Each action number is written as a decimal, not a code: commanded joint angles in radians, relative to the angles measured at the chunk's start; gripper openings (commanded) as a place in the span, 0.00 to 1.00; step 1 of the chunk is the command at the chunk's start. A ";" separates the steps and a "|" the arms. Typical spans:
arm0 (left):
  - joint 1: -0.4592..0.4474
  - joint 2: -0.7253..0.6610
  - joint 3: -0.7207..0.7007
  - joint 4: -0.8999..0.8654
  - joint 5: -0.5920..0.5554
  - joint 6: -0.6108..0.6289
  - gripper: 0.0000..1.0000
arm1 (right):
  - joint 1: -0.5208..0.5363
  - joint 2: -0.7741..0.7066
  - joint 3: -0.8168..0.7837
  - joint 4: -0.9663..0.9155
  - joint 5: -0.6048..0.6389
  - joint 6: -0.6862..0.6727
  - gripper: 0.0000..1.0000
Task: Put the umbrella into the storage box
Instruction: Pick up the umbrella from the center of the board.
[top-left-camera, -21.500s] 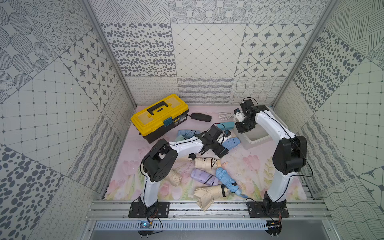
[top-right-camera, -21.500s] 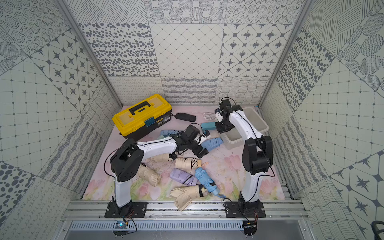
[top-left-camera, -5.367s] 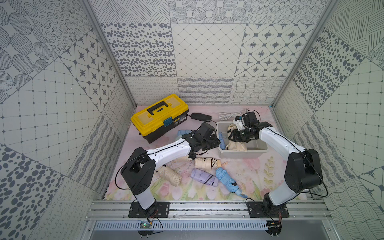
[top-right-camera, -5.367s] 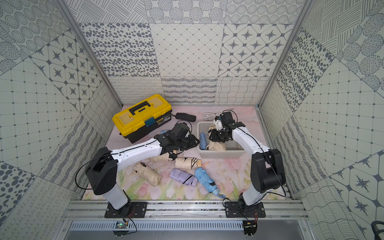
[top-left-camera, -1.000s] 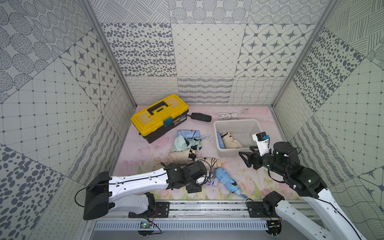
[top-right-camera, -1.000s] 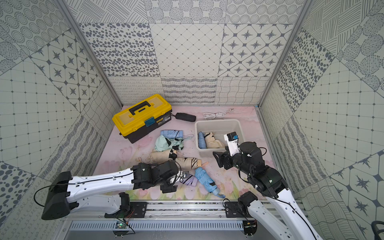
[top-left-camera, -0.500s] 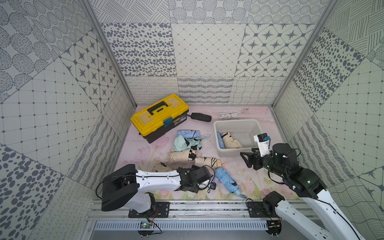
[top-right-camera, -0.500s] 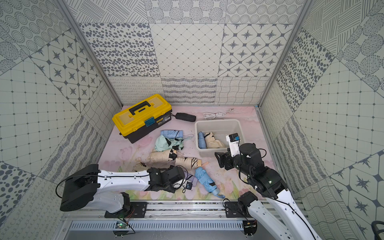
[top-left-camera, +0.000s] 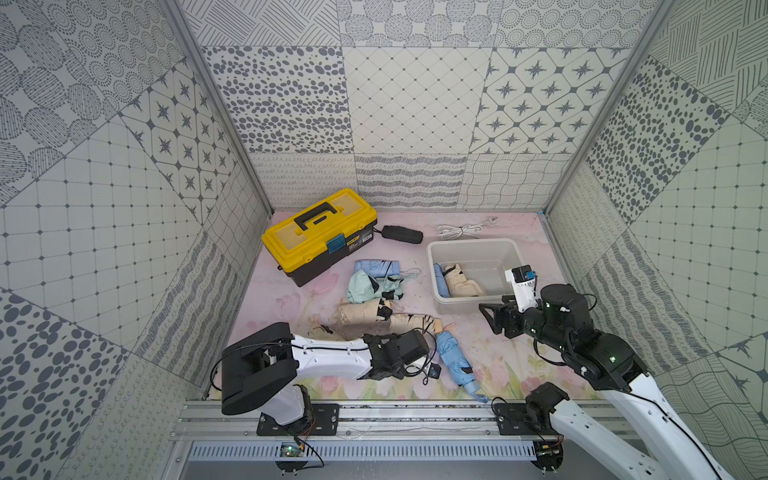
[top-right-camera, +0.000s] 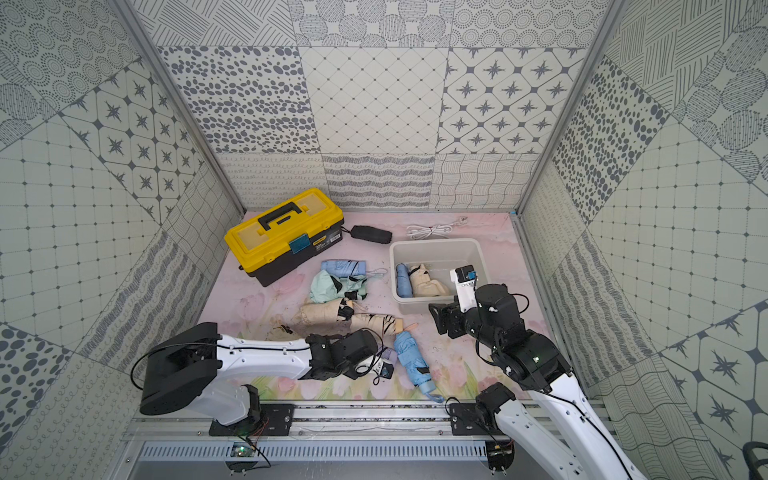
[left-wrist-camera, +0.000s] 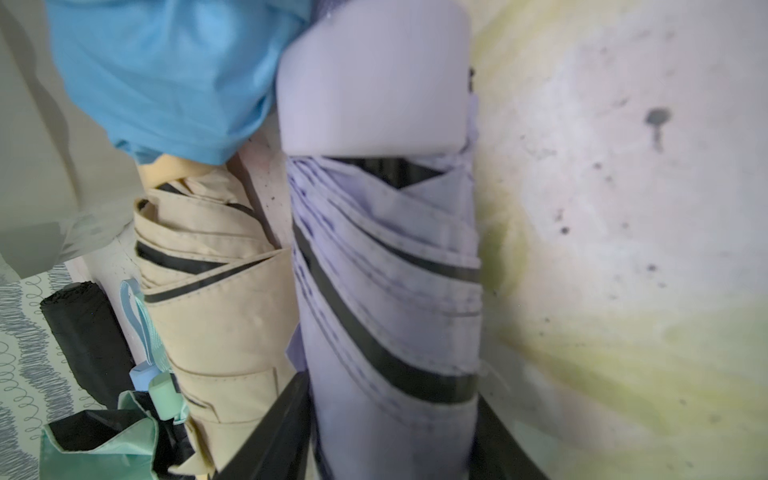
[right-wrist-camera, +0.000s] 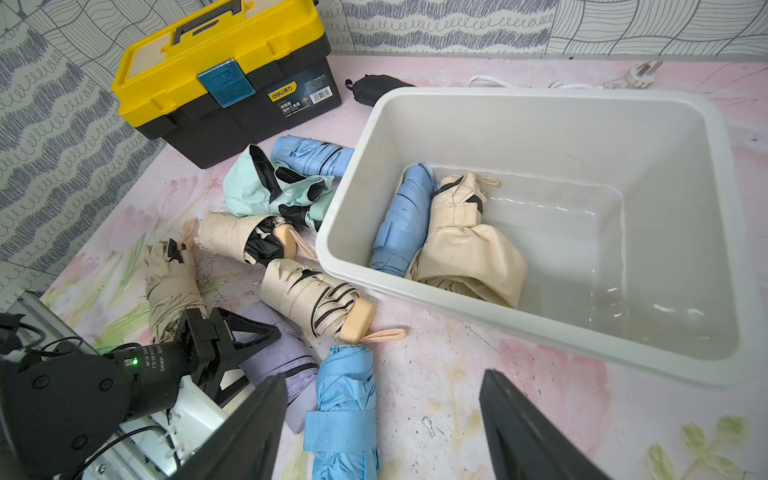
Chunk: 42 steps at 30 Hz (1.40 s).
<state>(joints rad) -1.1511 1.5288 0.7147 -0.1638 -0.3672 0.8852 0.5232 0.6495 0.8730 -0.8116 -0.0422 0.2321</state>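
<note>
While the left hand (left-wrist-camera: 390, 415) clasps the lilac umbrella (left-wrist-camera: 386, 270) on the surface, well short of the white box (top-left-camera: 469, 242), the right hand (right-wrist-camera: 384, 386) hangs open and empty, and a lift and carry appears due next.

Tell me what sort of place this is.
Most likely a robot test cell, not a home. Printed-pattern wall panels box it in. Robot arms are bolted to an aluminium rail. Folded umbrellas lie on a floral mat beside a white storage box.
</note>
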 joint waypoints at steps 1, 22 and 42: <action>0.004 -0.008 0.008 -0.004 0.045 -0.002 0.47 | 0.004 -0.002 0.001 0.042 0.013 -0.009 0.79; 0.005 -0.255 0.015 -0.192 0.072 -0.174 0.04 | 0.004 -0.092 -0.018 0.031 0.000 0.032 0.79; 0.140 -0.539 0.216 -0.343 0.291 -0.859 0.00 | 0.004 -0.085 -0.017 0.039 -0.261 0.116 0.81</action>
<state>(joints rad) -1.0615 1.0576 0.8974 -0.5995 -0.2371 0.3916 0.5232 0.5663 0.8597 -0.8234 -0.1909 0.3202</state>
